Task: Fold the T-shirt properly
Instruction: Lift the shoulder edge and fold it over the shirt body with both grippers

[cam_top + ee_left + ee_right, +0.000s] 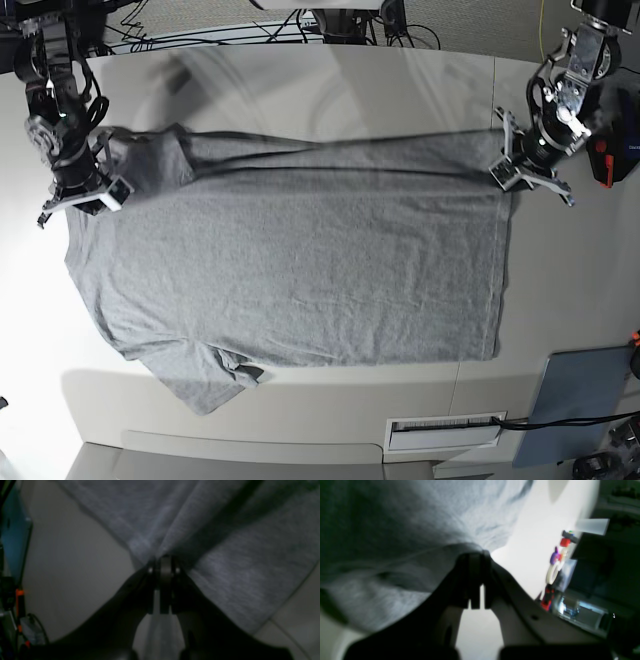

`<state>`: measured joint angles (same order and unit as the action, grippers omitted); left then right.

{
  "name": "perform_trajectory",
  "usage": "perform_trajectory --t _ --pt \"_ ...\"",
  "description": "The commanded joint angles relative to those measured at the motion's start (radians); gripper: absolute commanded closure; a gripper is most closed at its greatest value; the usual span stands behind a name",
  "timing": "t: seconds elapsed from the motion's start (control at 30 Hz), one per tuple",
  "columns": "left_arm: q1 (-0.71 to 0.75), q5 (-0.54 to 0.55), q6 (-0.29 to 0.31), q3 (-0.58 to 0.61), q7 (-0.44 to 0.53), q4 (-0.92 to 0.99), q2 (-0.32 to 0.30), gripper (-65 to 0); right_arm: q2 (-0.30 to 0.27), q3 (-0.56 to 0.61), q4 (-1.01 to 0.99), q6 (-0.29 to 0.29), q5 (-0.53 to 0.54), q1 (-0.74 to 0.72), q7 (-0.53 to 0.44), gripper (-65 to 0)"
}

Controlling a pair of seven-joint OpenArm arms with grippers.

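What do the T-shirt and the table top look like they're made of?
T-shirt: soft heathered grey knit, probably cotton jersey; it wrinkles and bunches where both grippers pinch it. Table: smooth, matte, off-white hard surface, maybe laminate; the exact material can't be told.

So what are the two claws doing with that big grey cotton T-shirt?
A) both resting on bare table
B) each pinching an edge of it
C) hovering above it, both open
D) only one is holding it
B: the left claw and right claw are each closed on the grey cotton T-shirt, at opposite ends.
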<state>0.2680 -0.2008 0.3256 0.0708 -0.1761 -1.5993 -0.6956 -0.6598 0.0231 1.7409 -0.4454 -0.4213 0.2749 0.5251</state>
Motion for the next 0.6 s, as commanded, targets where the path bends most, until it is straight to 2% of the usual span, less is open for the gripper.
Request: perform_trajectory --t 0.0,0.17,0.3,0.4,0.57 --pt "-0.017 0.005 -0.01 -0.008 0.013 -0.001 -0.016 0.0 -0.019 0.006 -0.011 0.016 -0.013 -0.027 0.001 0.0" --pt "-0.05 0.023 -0.01 -0.008 0.019 0.03 -0.016 0.0 -0.019 0.077 -0.057 0.016 -0.029 -0.079 0.001 0.0" --pt "-0.053 0.023 -0.001 -0.008 0.019 0.032 -0.01 0.0 -0.019 0.089 -0.057 0.017 -0.028 -0.113 0.001 0.0" --pt "-0.055 0.023 0.033 -0.008 0.02 0.032 0.006 0.0 -0.019 0.089 -0.057 0.017 -0.027 -0.132 0.004 0.0" --pt "-0.104 0.023 0.035 -0.008 0.019 0.034 0.048 0.0 -0.019 0.089 -0.062 0.017 -0.027 -0.133 0.022 0.0"
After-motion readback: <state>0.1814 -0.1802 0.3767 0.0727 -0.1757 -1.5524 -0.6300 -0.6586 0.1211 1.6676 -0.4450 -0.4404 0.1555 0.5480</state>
